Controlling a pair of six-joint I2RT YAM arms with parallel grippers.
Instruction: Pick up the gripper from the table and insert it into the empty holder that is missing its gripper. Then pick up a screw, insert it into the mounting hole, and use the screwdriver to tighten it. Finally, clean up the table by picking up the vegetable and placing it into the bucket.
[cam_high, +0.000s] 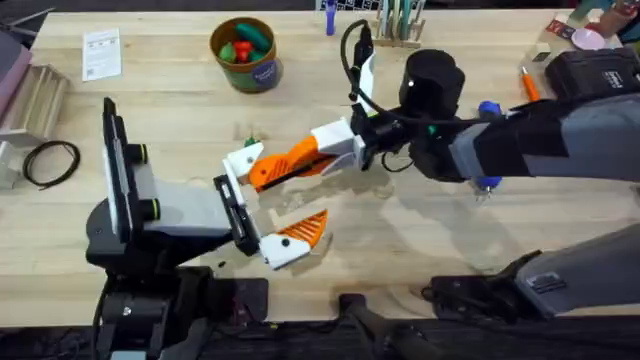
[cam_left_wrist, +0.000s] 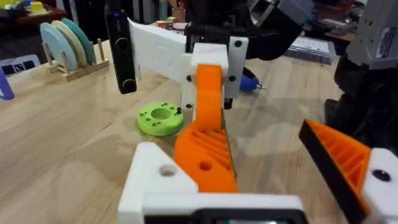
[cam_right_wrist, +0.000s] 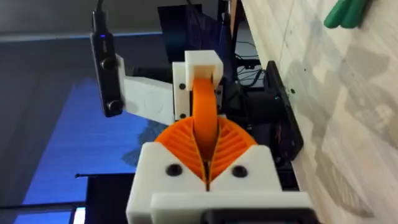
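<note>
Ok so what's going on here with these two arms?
The right gripper is shut on the gripper, the loose orange tip, pressing it along the holder, the bare white finger of the open left gripper. Whether it is fully seated cannot be told. The screwdriver lies on the table behind the right arm, and the bucket stands at the far side.

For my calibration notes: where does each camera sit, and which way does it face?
Overhead: fixed above the arm bases, looking down and forward over the wooden table; both arms show.
Left wrist: on the left arm, facing the right gripper across the table; its own open left gripper in the foreground.
Right wrist: rolled sideways, facing the white blocky holder; its own orange ribbed pads in front.
Shared: all show the small orange plastic fingertip, clamped by the right gripper.
</note>
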